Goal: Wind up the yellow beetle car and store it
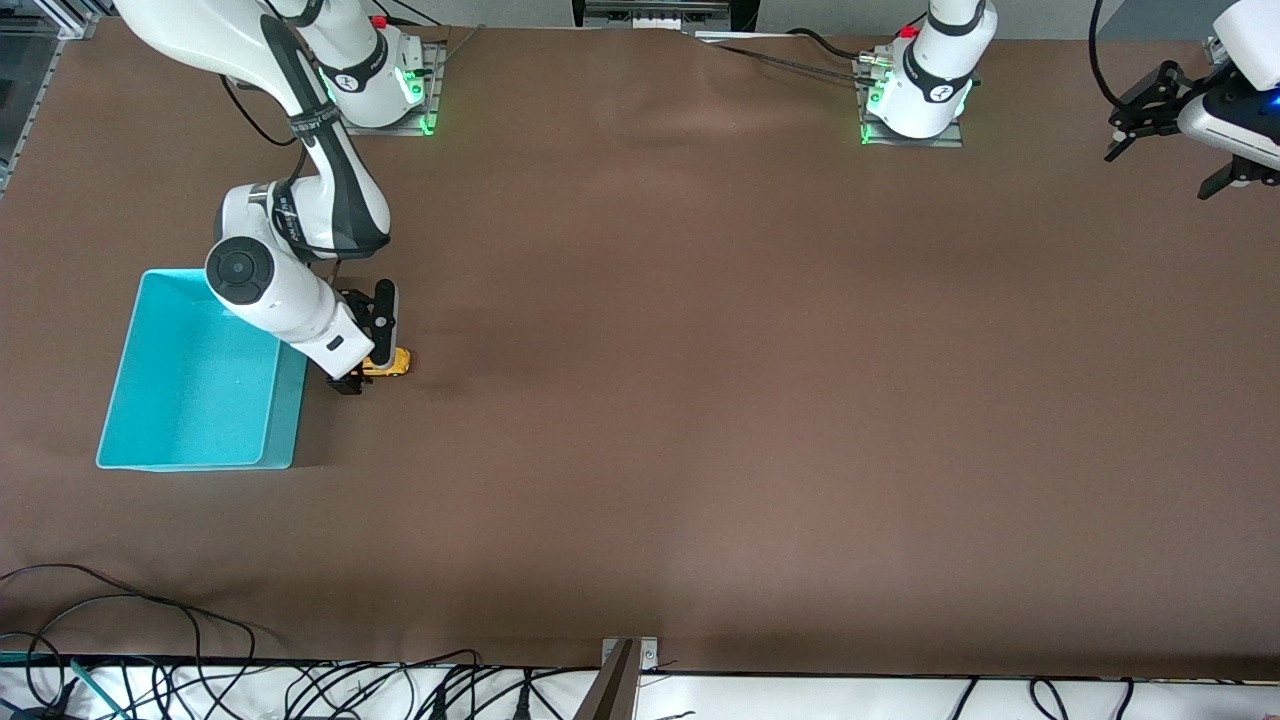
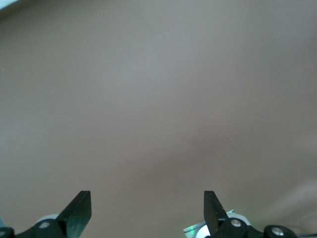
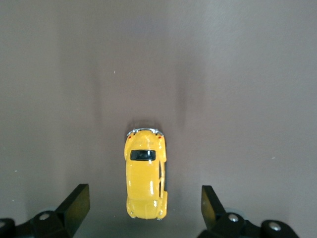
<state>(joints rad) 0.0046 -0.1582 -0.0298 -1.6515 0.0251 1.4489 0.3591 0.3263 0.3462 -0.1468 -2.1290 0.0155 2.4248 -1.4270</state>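
Note:
The yellow beetle car [image 1: 390, 364] [image 3: 146, 173] stands on its wheels on the brown table, close beside the turquoise bin [image 1: 150, 300]. My right gripper [image 1: 367, 347] [image 3: 143, 187] hangs low over the car, open. In the right wrist view one end of the car lies between the two black fingers [image 3: 77, 201], with a clear gap on each side. My left gripper [image 1: 1155, 175] [image 2: 147, 193] waits open at the left arm's end of the table. Only bare table shows between its fingers.
The turquoise bin sits at the right arm's end of the table with nothing showing inside. The two arm bases [image 1: 385, 80] [image 1: 920, 95] stand along the table's edge farthest from the front camera. Cables [image 1: 300, 685] run along the nearest edge.

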